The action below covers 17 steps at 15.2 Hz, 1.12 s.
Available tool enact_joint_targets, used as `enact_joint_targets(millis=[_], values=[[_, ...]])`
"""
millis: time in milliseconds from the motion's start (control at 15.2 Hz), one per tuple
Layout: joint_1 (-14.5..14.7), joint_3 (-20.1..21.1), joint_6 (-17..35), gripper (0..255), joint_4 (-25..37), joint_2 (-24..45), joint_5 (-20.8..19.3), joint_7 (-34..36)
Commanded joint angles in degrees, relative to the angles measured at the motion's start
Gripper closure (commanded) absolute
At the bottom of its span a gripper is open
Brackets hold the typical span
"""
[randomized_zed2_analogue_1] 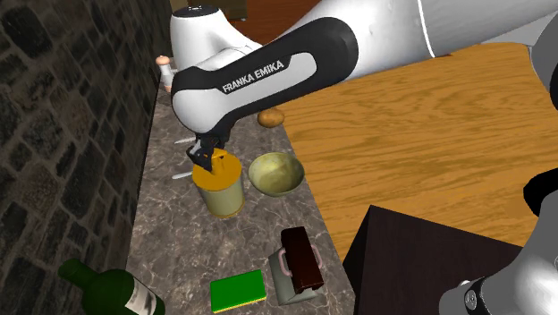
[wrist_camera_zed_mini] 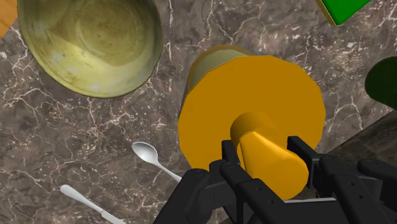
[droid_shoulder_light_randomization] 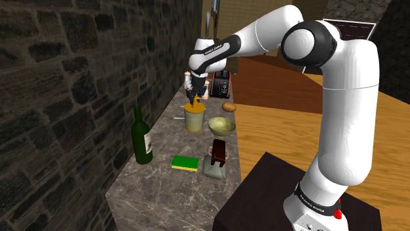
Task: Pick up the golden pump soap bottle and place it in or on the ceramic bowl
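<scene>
The soap bottle point(droid_shoulder_light_randomization: 194, 119) is a pale yellow cylinder with an orange-gold cap and pump, upright on the marble counter point(droid_shoulder_light_randomization: 164, 190). My gripper point(droid_shoulder_light_randomization: 195, 98) comes down on it from above and is shut on the pump head. In the wrist view both fingers point(wrist_camera_zed_mini: 230, 158) clasp the orange pump point(wrist_camera_zed_mini: 267, 153) above the wide cap of the bottle point(wrist_camera_zed_mini: 254, 102). The olive-glazed bowl point(droid_shoulder_light_randomization: 221, 126) stands empty just beside the bottle, toward the counter's wooden side. From the second exterior view the gripper point(randomized_zed2_analogue_1: 207, 161) sits on the bottle point(randomized_zed2_analogue_1: 221, 188), with the bowl point(randomized_zed2_analogue_1: 275, 173) a finger's width away.
A green wine bottle point(droid_shoulder_light_randomization: 141, 138) stands by the stone wall point(droid_shoulder_light_randomization: 59, 98). A green sponge point(droid_shoulder_light_randomization: 184, 163) and a brown-and-grey block point(droid_shoulder_light_randomization: 215, 159) lie nearer the stand. A spoon point(wrist_camera_zed_mini: 153, 159) and a knife point(wrist_camera_zed_mini: 86, 202) lie beside the bottle. A potato point(droid_shoulder_light_randomization: 228, 106) sits behind the bowl.
</scene>
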Motion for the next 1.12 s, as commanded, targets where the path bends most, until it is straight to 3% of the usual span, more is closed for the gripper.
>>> enact_joint_targets(millis=[0, 858, 1056], values=[[0.1, 0.0, -1.4, 255, 0.8, -0.7, -0.1, 0.2], [0.1, -0.2, -9.9, 255, 6.5, -3.4, -0.5, 0.6], [-2.0, -1.2, -11.0, 255, 4.9, -6.1, 0.0, -2.7]])
